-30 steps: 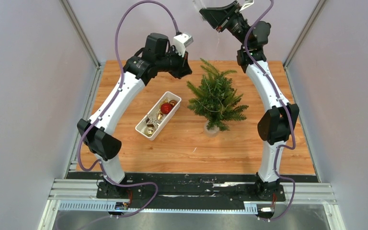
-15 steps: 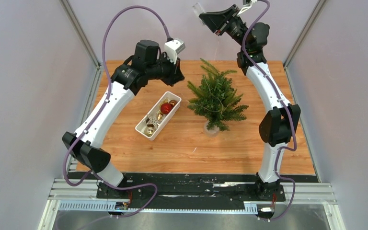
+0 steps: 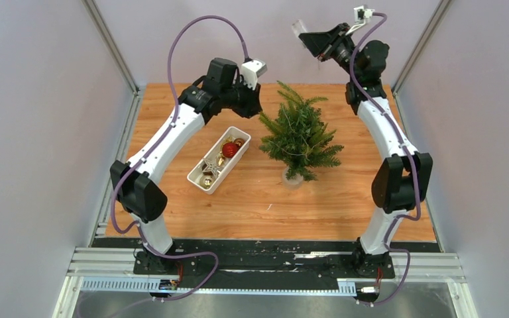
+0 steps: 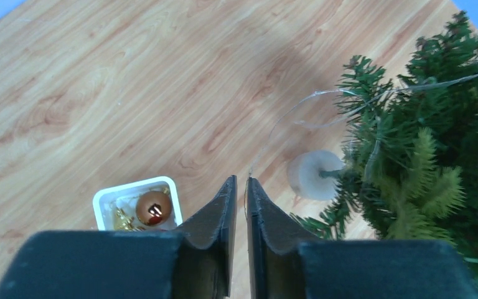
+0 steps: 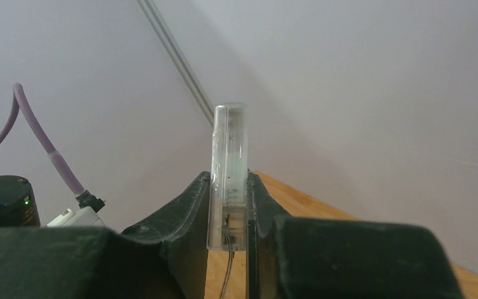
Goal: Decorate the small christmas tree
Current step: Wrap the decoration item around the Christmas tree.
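Note:
The small christmas tree (image 3: 299,136) stands mid-table on its clear round base (image 3: 292,177); it also shows in the left wrist view (image 4: 423,156). My left gripper (image 3: 252,101) hovers just left of the treetop. In its wrist view the left gripper (image 4: 241,180) is slightly open, with a thin wire (image 4: 321,93) at its right finger that runs into the branches. My right gripper (image 3: 313,38) is raised high behind the tree. It is shut (image 5: 229,179) on a clear plastic box (image 5: 229,149) with thin dark wires hanging from its bottom.
A white tray (image 3: 192,173) left of the tree holds a red bauble (image 3: 230,149) and several gold ornaments; a gold bauble (image 4: 154,207) shows in it. Grey walls enclose the wooden table (image 3: 344,199) on three sides.
My right gripper has swung right and slightly down with the clear box. My left gripper shifted left, then back right toward the treetop, its elbow moving with it.

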`<state>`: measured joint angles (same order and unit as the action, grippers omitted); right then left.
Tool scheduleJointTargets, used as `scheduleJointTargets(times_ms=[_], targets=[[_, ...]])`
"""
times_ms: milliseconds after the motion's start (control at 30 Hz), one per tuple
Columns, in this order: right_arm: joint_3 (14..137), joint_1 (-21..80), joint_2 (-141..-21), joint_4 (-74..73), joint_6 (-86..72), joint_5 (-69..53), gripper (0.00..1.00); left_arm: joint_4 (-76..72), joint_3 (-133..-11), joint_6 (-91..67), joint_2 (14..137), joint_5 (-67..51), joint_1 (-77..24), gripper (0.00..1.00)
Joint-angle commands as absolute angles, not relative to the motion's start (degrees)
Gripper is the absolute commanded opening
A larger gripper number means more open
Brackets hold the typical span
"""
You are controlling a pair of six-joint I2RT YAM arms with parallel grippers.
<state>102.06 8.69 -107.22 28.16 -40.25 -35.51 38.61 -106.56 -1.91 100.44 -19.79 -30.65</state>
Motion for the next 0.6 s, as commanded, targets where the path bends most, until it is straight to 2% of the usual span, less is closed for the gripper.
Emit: scheduleJointTargets(times_ms=[0,33,67,100,233,367,567], targets=[[98.3,6.0,-98.7,25.7,-33.4,-31.4,0.00,35.5,-110.1,-2.3,101.6,-20.7,-30.5,0.32],[96.9,5.4,-97.6,25.1,-32.6,-31.0,0.00,35.4,-110.6,-2.2,101.7,-20.7,-30.5,0.42],[95.3,4.7,-96.5,24.5,-31.9,-30.8,0.00,35.4,-110.9,-1.9,101.6,-20.5,-30.5,0.47],[93.6,4.1,-95.1,24.1,-31.2,-30.7,0.00,35.5,-111.6,-1.7,101.5,-20.5,-30.4,0.55],[86.9,2.0,-89.7,21.7,-27.8,-29.6,0.00,36.4,-113.7,-0.9,100.0,-20.8,-29.6,0.71],[81.9,0.6,-82.9,15.6,-22.3,-24.9,0.00,38.0,-114.5,-0.1,97.3,-19.9,-28.6,0.79],[73.9,-2.4,-74.7,9.9,-18.0,-20.1,0.00,39.4,-114.3,3.6,93.2,-18.5,-28.1,0.83]])
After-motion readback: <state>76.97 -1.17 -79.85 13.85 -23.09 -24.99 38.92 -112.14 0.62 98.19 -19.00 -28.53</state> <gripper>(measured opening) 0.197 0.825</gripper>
